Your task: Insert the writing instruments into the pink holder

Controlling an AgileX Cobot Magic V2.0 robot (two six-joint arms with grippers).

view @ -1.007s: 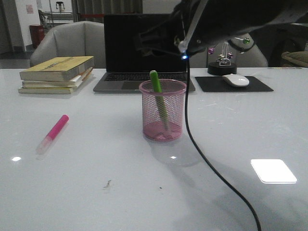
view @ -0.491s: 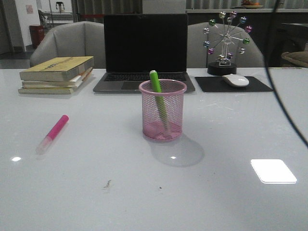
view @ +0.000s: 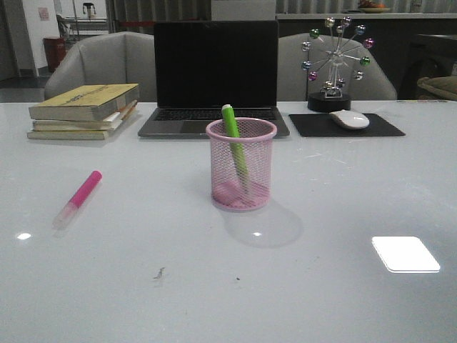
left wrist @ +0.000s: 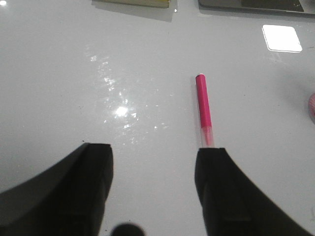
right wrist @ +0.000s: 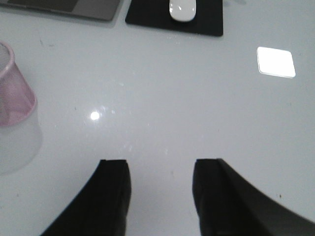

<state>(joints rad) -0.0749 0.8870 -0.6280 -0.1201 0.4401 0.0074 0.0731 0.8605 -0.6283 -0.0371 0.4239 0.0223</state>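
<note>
Front view: pink cup [view: 241,164] upright mid-counter [view: 343,207] just before the laptop [view: 214,75], green marker [view: 235,146] leaning inside it with its top above the rim; pink marker [view: 78,198] flat on the counter well left of the cup, pale cap toward the camera, books [view: 84,111] behind it. Left wrist view: left hand [left wrist: 153,189] wide apart, holding nothing, above bare counter, pink marker's cap end [left wrist: 204,114] just beyond one finger. Right wrist view: right hand [right wrist: 160,196] also wide and holding nothing, cup at the frame edge [right wrist: 15,93], mouse [right wrist: 182,10] on its pad beyond.
</note>
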